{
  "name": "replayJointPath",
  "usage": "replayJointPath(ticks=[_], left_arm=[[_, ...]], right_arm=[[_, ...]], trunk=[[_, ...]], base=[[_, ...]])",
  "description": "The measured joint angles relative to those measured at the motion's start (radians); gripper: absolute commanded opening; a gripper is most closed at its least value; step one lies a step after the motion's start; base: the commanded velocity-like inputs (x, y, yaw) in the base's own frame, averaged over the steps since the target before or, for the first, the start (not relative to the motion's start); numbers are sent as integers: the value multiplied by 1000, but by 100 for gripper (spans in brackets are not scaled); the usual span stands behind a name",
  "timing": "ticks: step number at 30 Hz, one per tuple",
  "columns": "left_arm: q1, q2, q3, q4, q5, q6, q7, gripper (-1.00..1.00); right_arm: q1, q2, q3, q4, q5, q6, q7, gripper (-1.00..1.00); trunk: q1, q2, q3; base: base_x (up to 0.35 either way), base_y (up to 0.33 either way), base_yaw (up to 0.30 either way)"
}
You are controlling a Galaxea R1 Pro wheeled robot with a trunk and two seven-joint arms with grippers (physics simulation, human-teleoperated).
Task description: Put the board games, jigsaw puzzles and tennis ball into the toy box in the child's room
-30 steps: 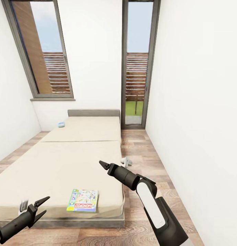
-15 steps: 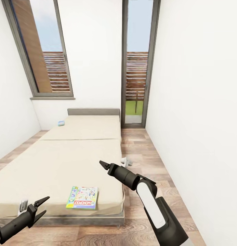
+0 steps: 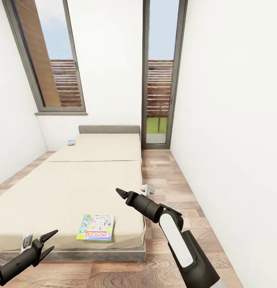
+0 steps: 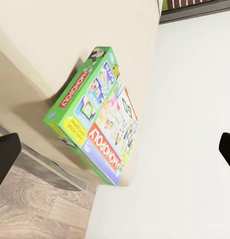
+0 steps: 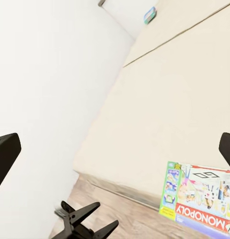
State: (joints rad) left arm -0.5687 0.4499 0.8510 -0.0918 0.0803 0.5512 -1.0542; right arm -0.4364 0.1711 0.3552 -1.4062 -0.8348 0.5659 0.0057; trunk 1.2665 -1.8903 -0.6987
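Observation:
A colourful Monopoly board game (image 3: 95, 228) lies flat on the cream bed (image 3: 74, 188), close to its near edge; it also shows as a green-edged box (image 4: 97, 117) and at the mattress edge (image 5: 202, 196). A second small board game (image 3: 71, 142) lies far off by the headboard, at the bed's left side (image 5: 150, 15). My left gripper (image 3: 48, 242) hangs open just in front of the bed's near edge, left of the Monopoly box. My right gripper (image 3: 120, 194) is open and empty above the mattress's right part, beyond the box. The toy box and the table are out of view.
A strip of wood-plank floor (image 3: 162, 172) runs between the bed and the white right wall. A tall glass door (image 3: 158, 80) stands at the far end, a window (image 3: 50, 60) at the far left. The grey headboard (image 3: 109, 129) is against the back wall.
The whole picture has shifted up a little, with more floor showing before the bed, so the camera has moved. Both grippers hold the same pose and stay open.

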Motion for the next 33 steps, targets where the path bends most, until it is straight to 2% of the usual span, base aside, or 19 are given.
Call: replayJointPath(ticks=[33], left_arm=[[0, -1, 1, 0, -2, 30, -3, 100]], right_arm=[[0, 3, 3, 6, 10, -2, -2, 100]], trunk=[[127, -231, -103]], base=[[0, 0, 0]])
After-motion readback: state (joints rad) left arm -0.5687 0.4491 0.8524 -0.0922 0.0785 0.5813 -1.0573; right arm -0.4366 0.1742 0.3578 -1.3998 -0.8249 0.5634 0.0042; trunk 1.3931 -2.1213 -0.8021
